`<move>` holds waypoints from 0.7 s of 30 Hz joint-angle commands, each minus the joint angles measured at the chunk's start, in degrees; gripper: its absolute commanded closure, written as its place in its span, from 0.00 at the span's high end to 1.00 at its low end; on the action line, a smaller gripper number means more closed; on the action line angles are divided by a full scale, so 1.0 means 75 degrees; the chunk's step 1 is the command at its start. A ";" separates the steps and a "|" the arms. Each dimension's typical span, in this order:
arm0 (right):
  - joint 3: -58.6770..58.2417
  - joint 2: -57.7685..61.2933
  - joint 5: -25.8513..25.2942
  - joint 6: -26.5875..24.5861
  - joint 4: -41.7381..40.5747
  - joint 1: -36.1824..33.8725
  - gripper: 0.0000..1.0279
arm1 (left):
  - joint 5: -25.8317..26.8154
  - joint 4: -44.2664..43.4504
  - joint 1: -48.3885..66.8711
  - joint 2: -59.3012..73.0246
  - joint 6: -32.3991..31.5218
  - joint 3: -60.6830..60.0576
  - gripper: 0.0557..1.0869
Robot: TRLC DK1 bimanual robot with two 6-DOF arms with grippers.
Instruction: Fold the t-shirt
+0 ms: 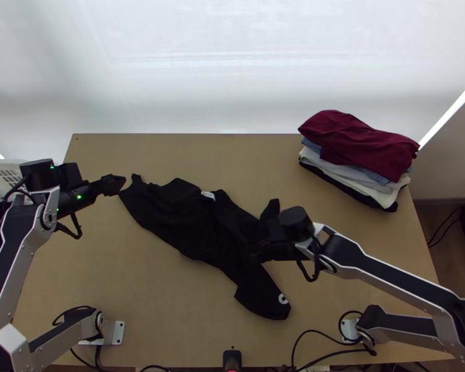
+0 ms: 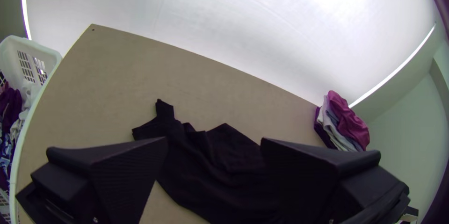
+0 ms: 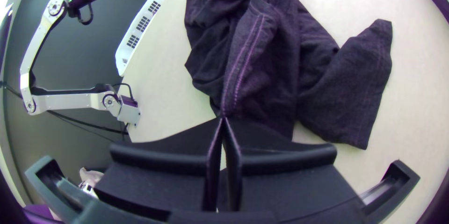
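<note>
- The black t-shirt (image 1: pixel 170 217) is lying bunched on the bench (image 1: pixel 139 297), slanting from centre-left to lower right in the top view.
- The left hand (image 1: pixel 119 184), spread, is hovering nearest its upper-left end.
- The right hand (image 3: pixel 223 118) is pinching cloth at a seam (image 3: pixel 242 65).

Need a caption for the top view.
Black t-shirt bunched on the table, right gripper over it, left gripper beside it, folded clothes beyond.
</note>
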State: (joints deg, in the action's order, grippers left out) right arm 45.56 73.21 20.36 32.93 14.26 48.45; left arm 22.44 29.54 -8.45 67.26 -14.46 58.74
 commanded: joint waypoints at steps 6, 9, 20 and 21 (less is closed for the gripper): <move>-0.0251 -0.0644 -0.0043 0.0133 -0.0027 -0.0624 0.03 | -0.0038 -0.0599 -0.0245 0.1766 0.0404 -0.0039 0.89; -0.0227 -0.0714 -0.0066 0.0133 -0.0038 -0.0811 0.03 | -0.0460 -0.0868 -0.0128 0.2387 0.0709 0.0113 0.89; -0.0239 -0.0949 -0.0148 0.0133 -0.0097 -0.0999 0.03 | -0.0999 -0.1337 0.0048 0.3863 0.1283 0.0910 0.89; -0.0251 -0.0949 -0.0160 0.0133 -0.0097 -0.0987 0.03 | -0.0999 -0.1302 0.0107 0.3945 0.1236 0.1004 0.89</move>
State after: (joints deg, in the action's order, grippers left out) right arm 45.23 67.31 19.86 32.97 14.15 41.43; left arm 15.33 19.97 -8.86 94.87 -5.91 63.75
